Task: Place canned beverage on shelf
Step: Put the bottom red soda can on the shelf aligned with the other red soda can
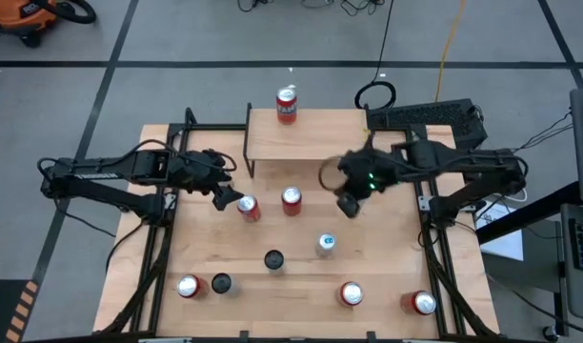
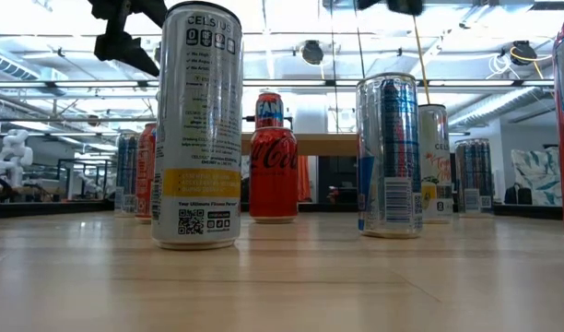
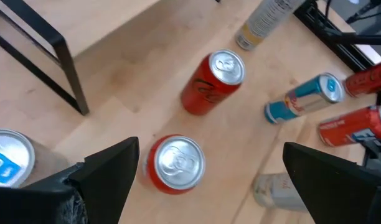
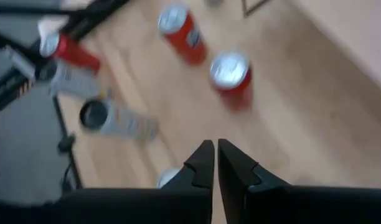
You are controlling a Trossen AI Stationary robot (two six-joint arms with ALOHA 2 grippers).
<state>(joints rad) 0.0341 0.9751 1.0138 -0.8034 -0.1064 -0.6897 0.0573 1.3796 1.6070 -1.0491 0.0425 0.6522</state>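
The small shelf (image 1: 306, 138), with a light wooden top on black legs, stands at the table's far middle. One red can (image 1: 287, 105) stands on its top. My left gripper (image 1: 225, 195) is open and hovers just left of an upright red can (image 1: 248, 207). In the left wrist view this can (image 3: 174, 163) shows between the spread fingers, nearer one of them and untouched. A second red can (image 1: 291, 200) stands to its right, in front of the shelf. My right gripper (image 1: 349, 202) is shut and empty (image 4: 215, 149), above the table right of that can.
Several more cans stand upright on the tabletop's near half: a white-and-blue one (image 1: 326, 244), two dark-topped ones (image 1: 273, 259) (image 1: 221, 283), and red ones along the near edge (image 1: 189, 286) (image 1: 351, 293) (image 1: 422, 303). Black frame rails (image 1: 158, 238) run along both table sides.
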